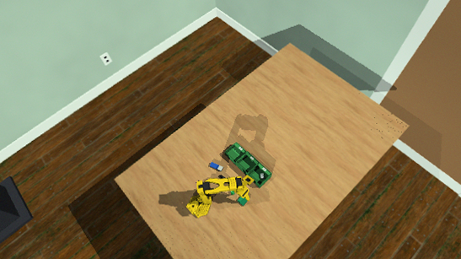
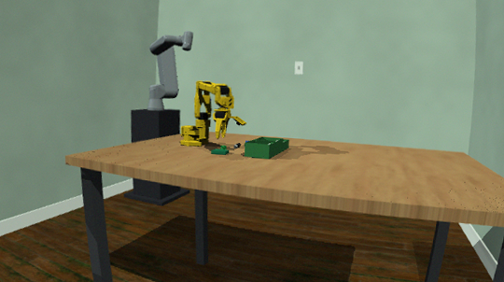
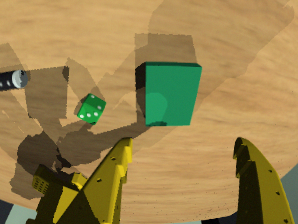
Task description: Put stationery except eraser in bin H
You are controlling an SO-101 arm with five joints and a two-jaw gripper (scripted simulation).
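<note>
My yellow gripper (image 3: 182, 145) hangs open and empty above the table; it also shows in the top view (image 1: 244, 189) and the exterior view (image 2: 223, 131). Just beyond the fingertips, a green flat block (image 3: 169, 92) lies on the wood, apart from both fingers. It also shows below the arm in the top view (image 1: 242, 201) and in the exterior view (image 2: 219, 151). A small green die (image 3: 91, 108) lies to its left. A dark pen-like thing (image 3: 13, 79) is cut off at the wrist view's left edge. The green row of bins (image 1: 246, 164) stands right of the arm, with a pale thing (image 1: 262, 175) in its near compartment.
A small blue and white thing (image 1: 216, 167) lies on the table left of the bins. The arm's base (image 1: 199, 205) stands near the table's left front edge. A grey arm on a black pedestal (image 2: 157, 110) stands behind the table.
</note>
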